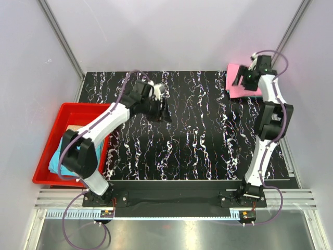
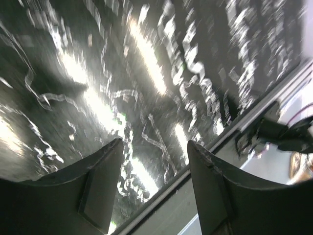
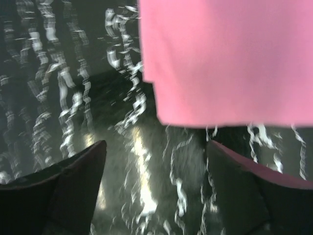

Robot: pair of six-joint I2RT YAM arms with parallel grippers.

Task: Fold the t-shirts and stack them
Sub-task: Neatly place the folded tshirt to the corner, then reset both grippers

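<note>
Your left gripper (image 2: 155,147) and right gripper (image 3: 155,147) are both open, empty; pink t-shirt (image 3: 225,58) sits in the surface's (image 1: 197,135) far right corner.

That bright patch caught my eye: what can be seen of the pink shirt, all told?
The pink t-shirt is plain soft cloth, folded into a flat rectangle with straight edges, lying at the far right corner of the black marbled table. The right gripper hangs above it, jaws open, holding nothing.
</note>
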